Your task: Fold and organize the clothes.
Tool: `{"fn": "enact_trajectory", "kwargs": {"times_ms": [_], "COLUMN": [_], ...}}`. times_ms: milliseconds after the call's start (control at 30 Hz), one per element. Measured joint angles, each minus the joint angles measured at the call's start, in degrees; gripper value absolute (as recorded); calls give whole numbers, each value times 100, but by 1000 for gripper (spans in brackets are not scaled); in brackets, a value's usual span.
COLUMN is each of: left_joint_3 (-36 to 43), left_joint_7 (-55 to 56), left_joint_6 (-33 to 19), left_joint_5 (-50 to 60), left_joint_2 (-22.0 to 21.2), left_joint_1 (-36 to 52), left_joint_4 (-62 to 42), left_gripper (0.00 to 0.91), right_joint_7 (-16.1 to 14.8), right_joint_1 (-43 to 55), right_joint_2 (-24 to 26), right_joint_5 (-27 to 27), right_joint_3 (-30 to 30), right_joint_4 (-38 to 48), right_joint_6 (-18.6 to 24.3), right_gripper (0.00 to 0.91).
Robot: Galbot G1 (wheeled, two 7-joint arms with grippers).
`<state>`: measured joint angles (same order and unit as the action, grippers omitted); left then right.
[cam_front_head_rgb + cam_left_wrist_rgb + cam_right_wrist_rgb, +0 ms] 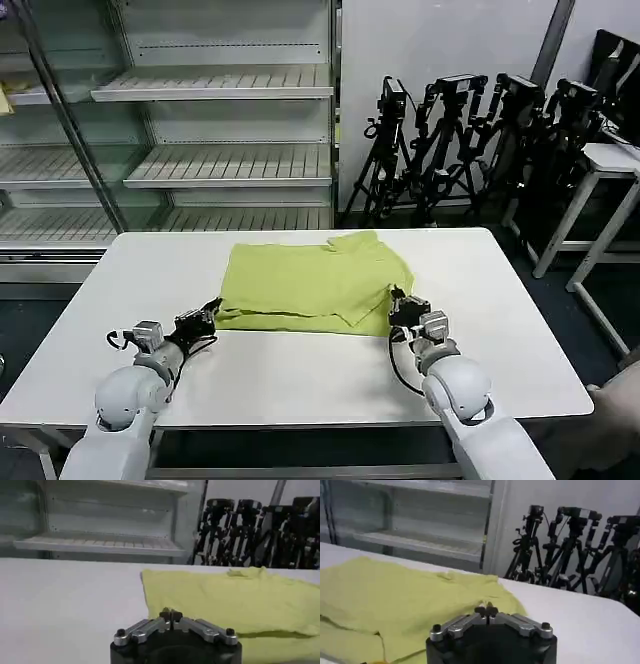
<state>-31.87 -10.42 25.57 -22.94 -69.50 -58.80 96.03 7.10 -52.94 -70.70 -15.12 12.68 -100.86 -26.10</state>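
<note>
T-shirt [315, 283]: thin soft cloth, matt, lime, lightly creased, layered edges at its 5 o'clock corner. Table [500, 330]: smooth white top, slight satin sheen, looks laminate or plastic. Left gripper [207, 316] at the shirt's 8 o'clock: black matt body, brushed silver metal finger links with dark screws, tips pressed together in the left wrist view. Right gripper [401, 303] at the shirt's 4 o'clock: same black body and bare metal links, tips together. Arm shells [457, 385]: glossy white-grey plastic, black cables. Shelves [230, 165] at 11 o'clock: painted light metal, slatted, matt. Tripods [470, 140] at 1 o'clock: black metal and plastic, semi-matt.
</note>
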Motion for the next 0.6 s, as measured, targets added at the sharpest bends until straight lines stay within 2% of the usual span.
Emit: {"fn": "enact_trajectory", "kwargs": {"times_ms": [300, 600], "left_joint_3": [-217, -378], "left_joint_7": [-133, -43], "left_joint_6": [-443, -95], "left_joint_5": [112, 151], "left_joint_2": [0, -14], "left_joint_1": [-201, -769], "left_joint_4": [112, 697], "left_gripper": [907, 907], "right_joint_7": [104, 268], "right_joint_1": [-372, -1065], "right_joint_2": [29, 161], "right_joint_5": [-83, 116], "right_joint_3": [174, 368], "right_joint_4": [-374, -1022], "right_joint_6": [-57, -384], "right_gripper": [907, 907]}}
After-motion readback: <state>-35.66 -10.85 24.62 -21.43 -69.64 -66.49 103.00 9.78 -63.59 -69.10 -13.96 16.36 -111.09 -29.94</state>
